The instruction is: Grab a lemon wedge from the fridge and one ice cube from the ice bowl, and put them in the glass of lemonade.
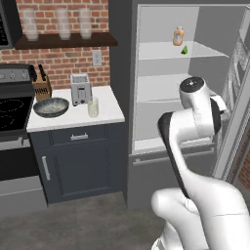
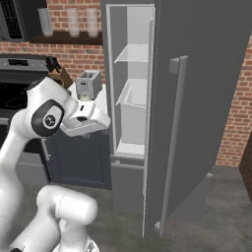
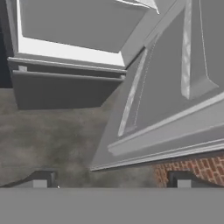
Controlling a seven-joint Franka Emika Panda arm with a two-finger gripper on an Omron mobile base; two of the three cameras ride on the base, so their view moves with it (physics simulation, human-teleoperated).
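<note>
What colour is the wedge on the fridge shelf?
Yellow-green; the wedge shows best in the left base view.

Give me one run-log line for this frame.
fridge: door open | tiny yellow-green lemon wedge: upper shelf, beside orange bottle | gripper: open, empty | glass of lemonade: on counter

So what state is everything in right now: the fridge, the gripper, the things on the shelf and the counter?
fridge: door swung wide open
lemon wedge: on the top shelf, beside the small bottle
gripper: open, holding nothing
glass of lemonade: upright on the counter
ice bowl: on the counter, untouched
toaster: upright behind the glass
</note>
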